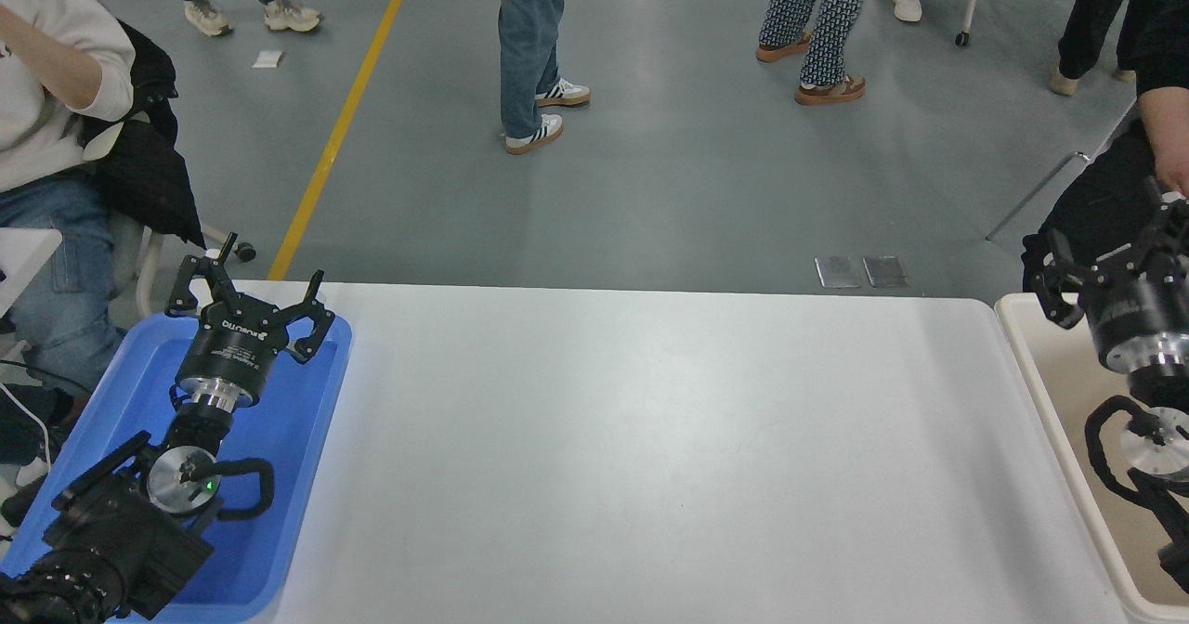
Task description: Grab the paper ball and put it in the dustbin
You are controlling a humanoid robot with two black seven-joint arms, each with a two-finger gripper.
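No paper ball shows in the head view. The beige dustbin [1040, 392] stands at the table's right edge, only its left rim and part of its inside in view. My right gripper [1105, 253] is open and empty, held above the dustbin's far left corner, its arm coming in from the right edge. My left gripper [246, 280] is open and empty, parked over the far end of the blue tray [307, 420] at the lower left.
The white table [650, 438] spans the middle. A seated person in black [1115, 206] is just beyond the dustbin, close to my right gripper. A seated person [56, 141] is at the far left. People stand on the grey floor behind.
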